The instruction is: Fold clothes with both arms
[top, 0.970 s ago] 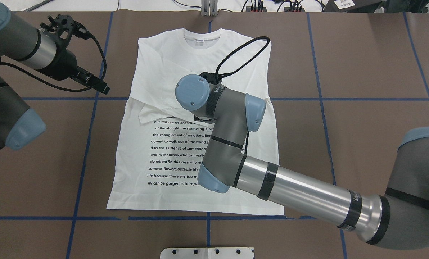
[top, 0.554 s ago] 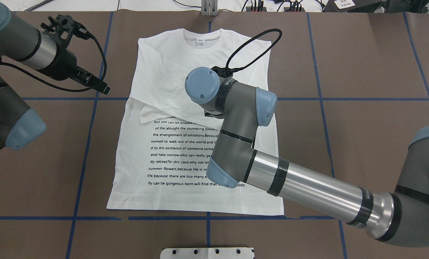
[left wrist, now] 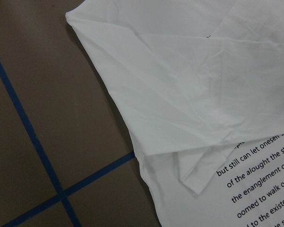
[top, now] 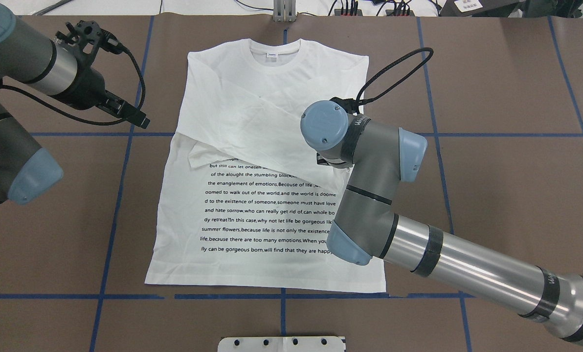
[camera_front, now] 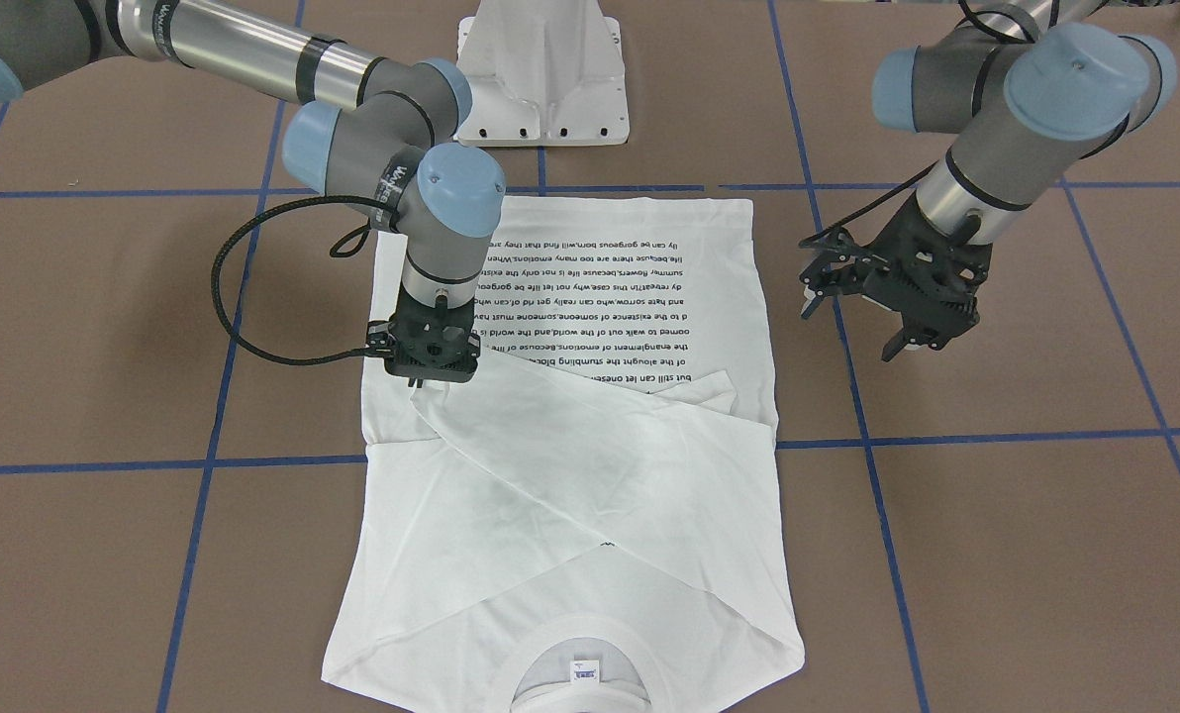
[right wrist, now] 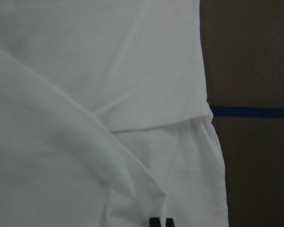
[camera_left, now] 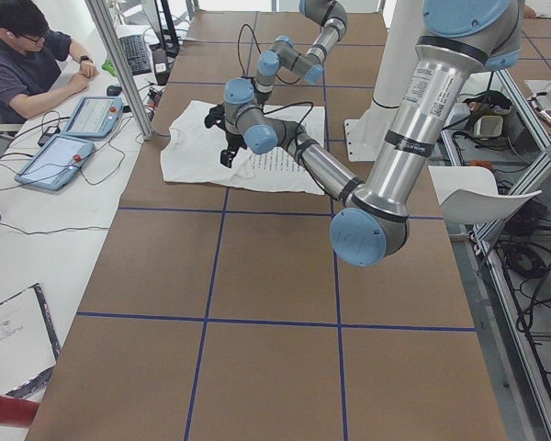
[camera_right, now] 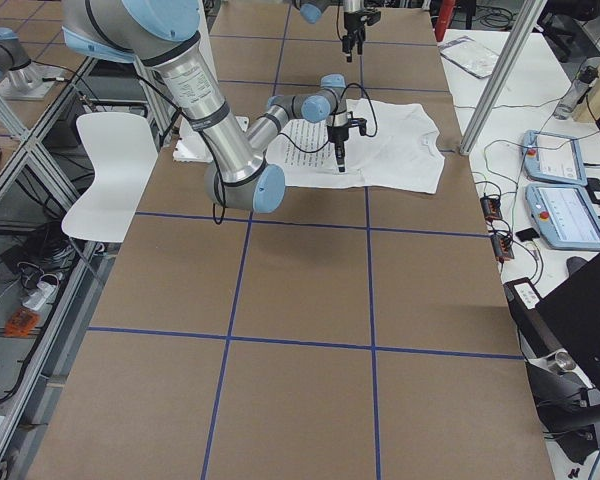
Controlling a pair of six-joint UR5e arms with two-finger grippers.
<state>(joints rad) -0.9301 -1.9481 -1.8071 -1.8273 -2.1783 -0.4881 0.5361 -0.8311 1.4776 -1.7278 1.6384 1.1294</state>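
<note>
One end effector (camera_front: 421, 383) on T-shirt (camera_front: 590, 495), half-hidden overhead

Six cams, one desk (top: 492, 195): 4 fixed, 2 on wrists.
Overhead cam sits behind the robot, looks fwd and down; front cam faces back from across the desk, steep, so sides flip, w/ the white pedestal (camera_front: 540, 79) at its top. Left and right end cams look along the desk from well back, T-shirt (camera_left: 193, 156) small and far. Wrist cams point down, very close: left over the shirt's edge and printed text (left wrist: 260, 165), right over a fold beside blue tape (right wrist: 251, 112). All six share the T-shirt.
</note>
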